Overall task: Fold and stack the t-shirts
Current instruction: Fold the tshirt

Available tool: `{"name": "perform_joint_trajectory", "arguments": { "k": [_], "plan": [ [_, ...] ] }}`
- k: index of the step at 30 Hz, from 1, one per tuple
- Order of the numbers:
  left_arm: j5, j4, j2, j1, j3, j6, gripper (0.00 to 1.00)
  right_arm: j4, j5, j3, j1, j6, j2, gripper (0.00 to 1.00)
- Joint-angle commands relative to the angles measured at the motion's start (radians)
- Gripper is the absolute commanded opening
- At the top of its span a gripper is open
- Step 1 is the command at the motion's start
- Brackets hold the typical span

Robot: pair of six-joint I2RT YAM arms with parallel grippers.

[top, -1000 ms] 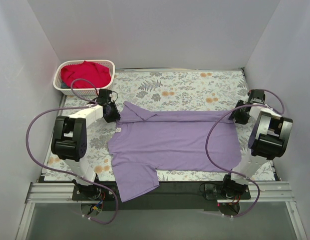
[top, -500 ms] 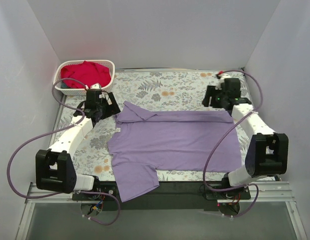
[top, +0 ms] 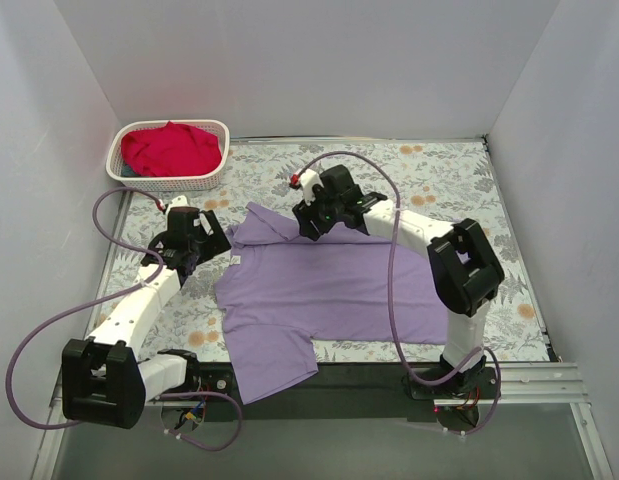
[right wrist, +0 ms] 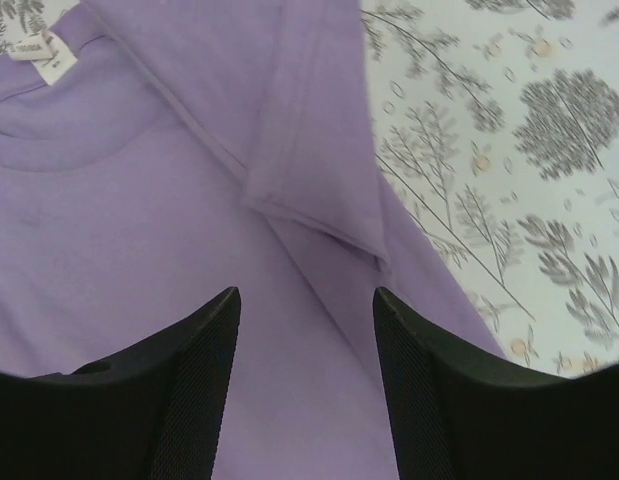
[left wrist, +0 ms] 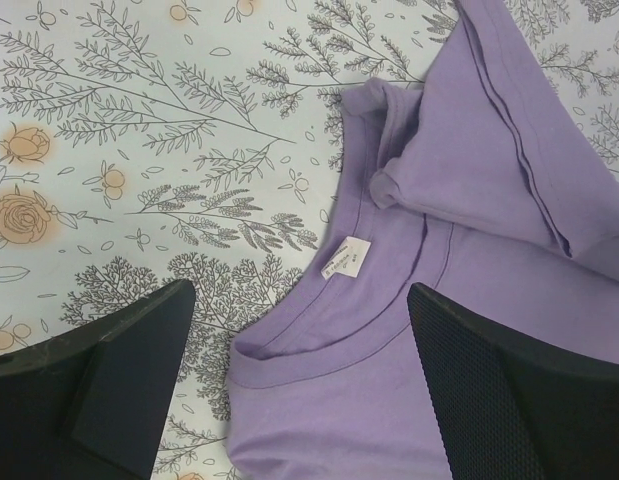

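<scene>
The lavender t-shirt (top: 339, 285) lies spread flat on the flowered table, neck to the left. Its far sleeve (right wrist: 319, 150) is folded onto the body and its near sleeve (top: 274, 360) reaches the table's front edge. My left gripper (top: 211, 247) is open and hovers over the neckband (left wrist: 319, 350) near the white label (left wrist: 347, 258). My right gripper (top: 314, 218) is open above the folded far sleeve and shoulder; in its wrist view the gripper (right wrist: 307, 385) has only purple cloth between the fingers. The red t-shirt (top: 171, 148) lies bunched in the basket.
The white lattice basket (top: 124, 175) stands at the far left corner. White walls close in the left, back and right sides. The flowered cloth (top: 419, 170) is bare behind the shirt.
My right arm has swung from the right side across to the shirt's far shoulder. My left arm has lifted and drawn back a little to the left. The shirt has not visibly moved.
</scene>
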Motion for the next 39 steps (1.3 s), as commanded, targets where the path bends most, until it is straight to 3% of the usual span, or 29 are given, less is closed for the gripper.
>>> {"name": "perform_joint_trajectory", "arguments": {
  "k": [1,13,27,32,39],
  "plan": [
    [-0.049,0.034,0.004,0.004,0.012,0.004,0.81,0.032,-0.021,0.102,0.042,-0.101,0.077,0.52],
    [-0.052,0.034,0.041,0.004,0.017,0.015,0.81,0.009,-0.050,0.252,0.085,-0.153,0.248,0.45],
    [-0.021,0.034,0.055,0.004,0.016,0.018,0.81,-0.029,-0.013,0.287,0.115,-0.181,0.289,0.43],
    [-0.017,0.034,0.053,0.004,0.016,0.018,0.81,-0.037,0.002,0.293,0.115,-0.189,0.297,0.32],
    [-0.012,0.035,0.052,0.004,0.014,0.021,0.81,-0.046,0.007,0.290,0.117,-0.193,0.305,0.29]
  ]
}}
